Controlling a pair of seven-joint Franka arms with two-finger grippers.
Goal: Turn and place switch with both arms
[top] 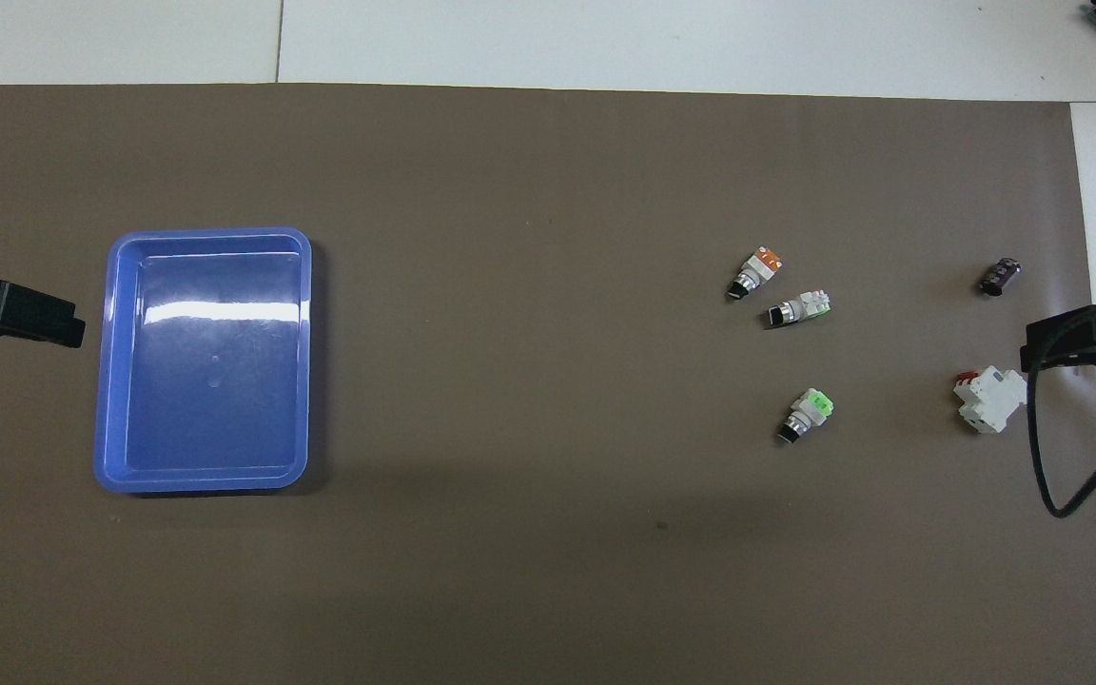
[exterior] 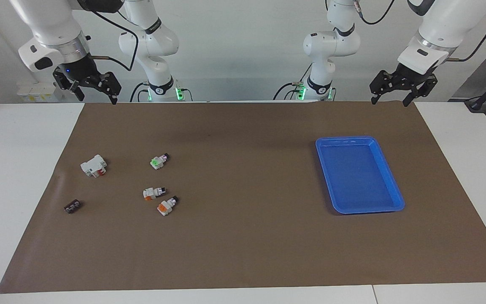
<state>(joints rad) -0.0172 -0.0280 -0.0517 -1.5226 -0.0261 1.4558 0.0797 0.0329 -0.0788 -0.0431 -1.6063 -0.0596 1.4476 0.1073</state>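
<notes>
The switch is small and white, with a green block and a black knob. It lies on the brown mat toward the right arm's end of the table. My right gripper hangs open and high over the mat's edge at the right arm's end, with nothing in it. My left gripper hangs open in the same way at the left arm's end, above the edge of the mat, apart from the blue tray. Neither gripper touches anything.
Two similar white switches with orange blocks lie farther from the robots than the green one. A larger white block with a red part and a small dark part lie toward the right arm's end of the mat.
</notes>
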